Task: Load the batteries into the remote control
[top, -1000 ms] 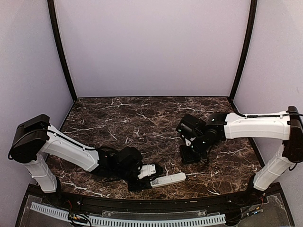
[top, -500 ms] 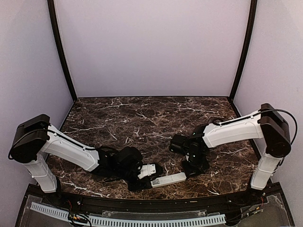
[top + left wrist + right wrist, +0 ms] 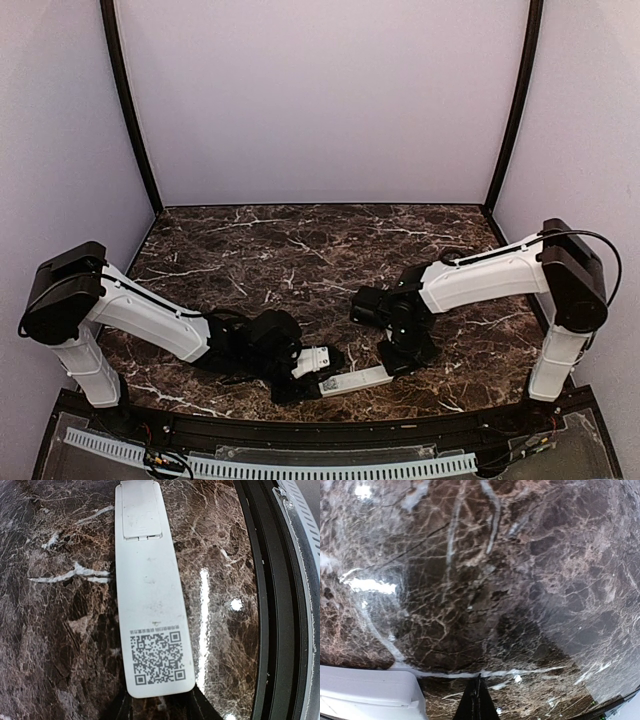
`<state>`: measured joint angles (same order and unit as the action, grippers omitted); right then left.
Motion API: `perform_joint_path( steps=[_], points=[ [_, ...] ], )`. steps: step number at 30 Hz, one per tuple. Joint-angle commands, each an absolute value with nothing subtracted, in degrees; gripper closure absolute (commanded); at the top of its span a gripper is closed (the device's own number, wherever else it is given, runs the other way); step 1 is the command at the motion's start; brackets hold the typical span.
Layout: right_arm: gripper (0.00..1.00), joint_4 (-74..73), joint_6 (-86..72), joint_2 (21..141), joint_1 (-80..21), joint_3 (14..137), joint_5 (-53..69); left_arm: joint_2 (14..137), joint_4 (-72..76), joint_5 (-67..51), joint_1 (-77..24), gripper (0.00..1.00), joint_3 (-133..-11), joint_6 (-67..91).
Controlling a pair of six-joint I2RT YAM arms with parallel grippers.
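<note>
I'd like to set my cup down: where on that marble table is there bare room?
The back of the table, from the rear wall to both arms, is bare. The near edge is crowded: the left gripper clamps one end of the remote control, the shut right gripper hangs at the other.

This looks like a robotics lab test cell. Plain lilac backdrop panels and black struts enclose a dark marble-patterned surface. A left arm and a right arm are bolted at its near edge, above a slotted white cable duct.
</note>
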<state>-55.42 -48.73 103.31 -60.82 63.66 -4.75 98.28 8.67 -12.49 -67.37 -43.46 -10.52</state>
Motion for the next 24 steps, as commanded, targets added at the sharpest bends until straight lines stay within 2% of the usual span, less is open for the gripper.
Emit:
perform_joint_path(
  steps=[1,9,24],
  points=[
    [1.0,-52.5,-49.4,105.9,-62.4,65.4,-3.8,99.6,6.0,-13.2,-67.3,0.65,-43.5,-10.8],
    [1.0,-51.5,-50.0,109.9,-65.4,70.0,-1.6,99.6,6.0,-13.2,-67.2,0.65,-43.5,-10.8],
    [1.0,-55.9,-50.5,104.4,-62.2,63.4,-6.4,99.4,6.1,-13.3,-67.2,0.65,-43.4,-10.8]
  ],
)
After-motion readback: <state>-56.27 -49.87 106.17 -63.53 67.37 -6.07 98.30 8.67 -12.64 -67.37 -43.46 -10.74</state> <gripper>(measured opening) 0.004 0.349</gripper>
